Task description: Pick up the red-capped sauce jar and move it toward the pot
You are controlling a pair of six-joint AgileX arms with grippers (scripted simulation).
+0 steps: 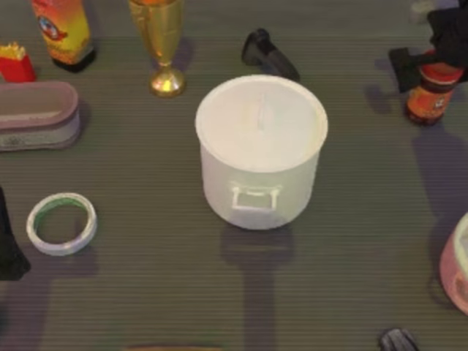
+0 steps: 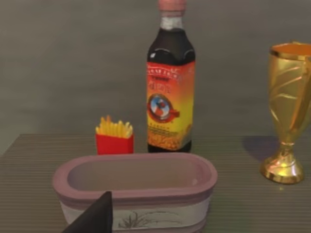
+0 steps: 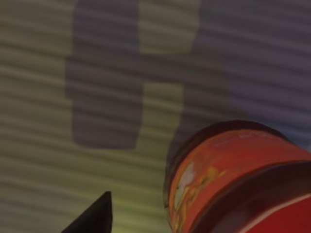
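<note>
The red-capped sauce jar (image 1: 431, 91) stands at the table's far right, well to the right of the pot (image 1: 259, 150). The pot is large and white, with a flat lid and a side handle, and sits mid-table. My right gripper (image 1: 433, 60) hovers right over the jar, open. One dark finger (image 1: 406, 69) shows just left of the cap. In the right wrist view the jar (image 3: 228, 179) fills the corner close by. One fingertip (image 3: 99, 216) stands apart from it, and the other finger is hidden. My left gripper (image 1: 9, 256) is parked at the left edge.
A tall sauce bottle (image 1: 64, 33), a fries box (image 1: 14, 62), an oval pinkish tin (image 1: 36, 113) and a golden goblet (image 1: 162, 44) line the back left. A tape ring (image 1: 62, 223) lies front left. A black object (image 1: 269, 53) sits behind the pot, and a pink-rimmed bowl (image 1: 457, 267) at the right edge.
</note>
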